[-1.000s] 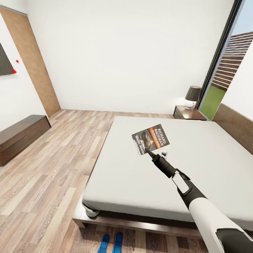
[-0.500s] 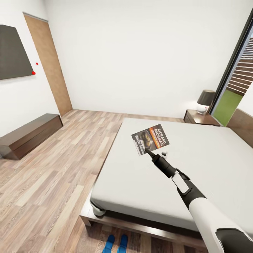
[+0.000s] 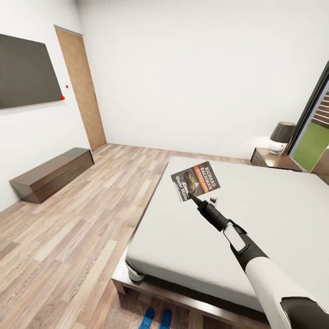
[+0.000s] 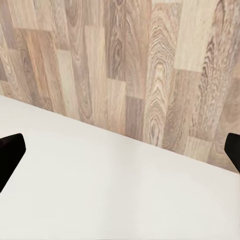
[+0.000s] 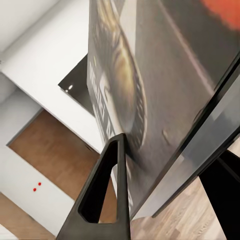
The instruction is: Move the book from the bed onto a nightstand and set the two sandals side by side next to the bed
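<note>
Grey-white bed (image 3: 256, 219), wood-plank floor (image 3: 68, 237). Right claw (image 3: 193, 196) clamped on book (image 3: 195, 181), book lifted above mattress, cover facing camera. Blue sandals (image 3: 156, 318) side by side on floor at bed's foot. Nightstand (image 3: 273, 160) with lamp (image 3: 281, 136) at far side of bed. Left claw (image 4: 120, 150) spread wide, fingertips (image 4: 10, 152) apart, gripping nothing.
</note>
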